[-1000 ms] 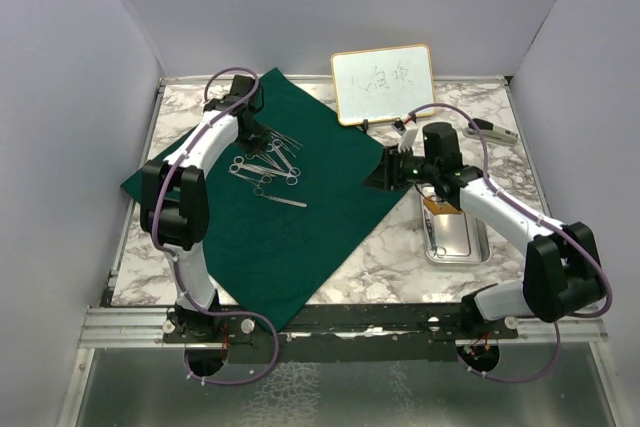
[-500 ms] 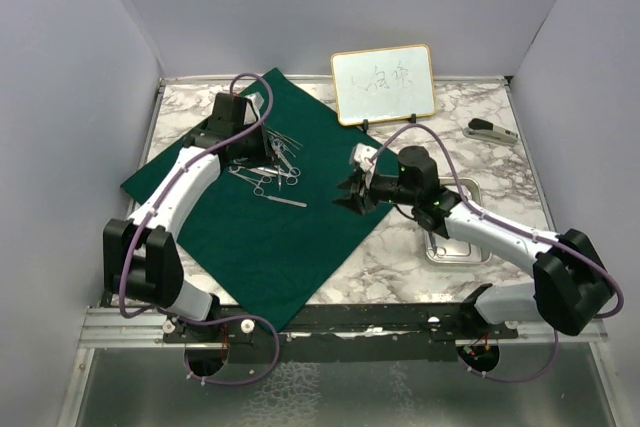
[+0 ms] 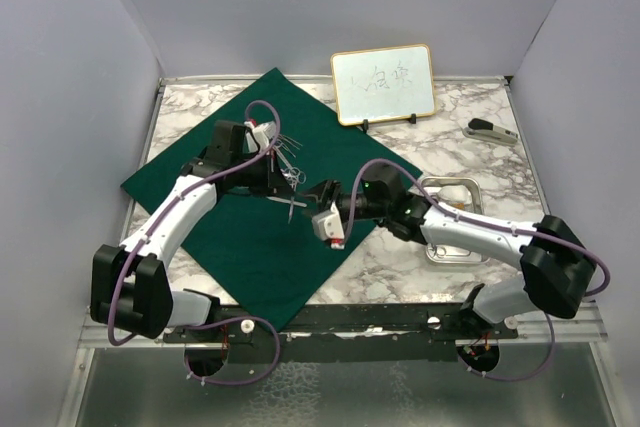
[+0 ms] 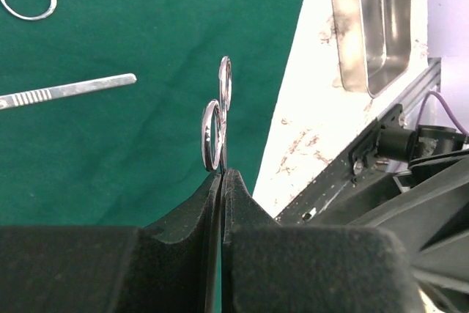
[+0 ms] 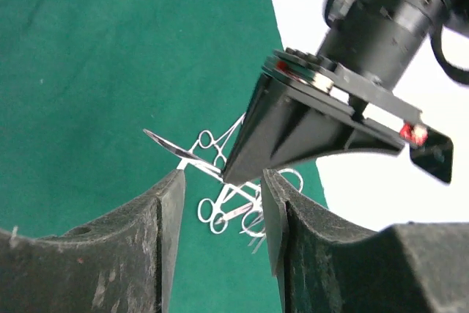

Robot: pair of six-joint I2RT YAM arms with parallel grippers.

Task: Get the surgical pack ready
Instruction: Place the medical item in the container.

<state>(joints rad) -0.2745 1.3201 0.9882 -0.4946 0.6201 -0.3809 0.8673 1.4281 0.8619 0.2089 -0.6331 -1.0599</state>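
Scissors (image 4: 218, 119) are clamped tight in the left gripper (image 4: 222, 175), held up over the green cloth (image 3: 250, 237) with the finger rings poking out past its tips. The right gripper (image 3: 320, 194) is seen just beside it, jaws apart, facing that end. The long axis looks lined up with the left gripper, so a handoff is probably meant. The tray (image 3: 455, 185) is nearer the right arm.

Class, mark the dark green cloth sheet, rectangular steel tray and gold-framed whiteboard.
Dark green cloth sheet (image 3: 250, 247): top view, bare near part.
Rectangular steel tray (image 3: 456, 190): top view, far inner floor.
Gold-framed whiteboard (image 3: 383, 84): top view, white face.
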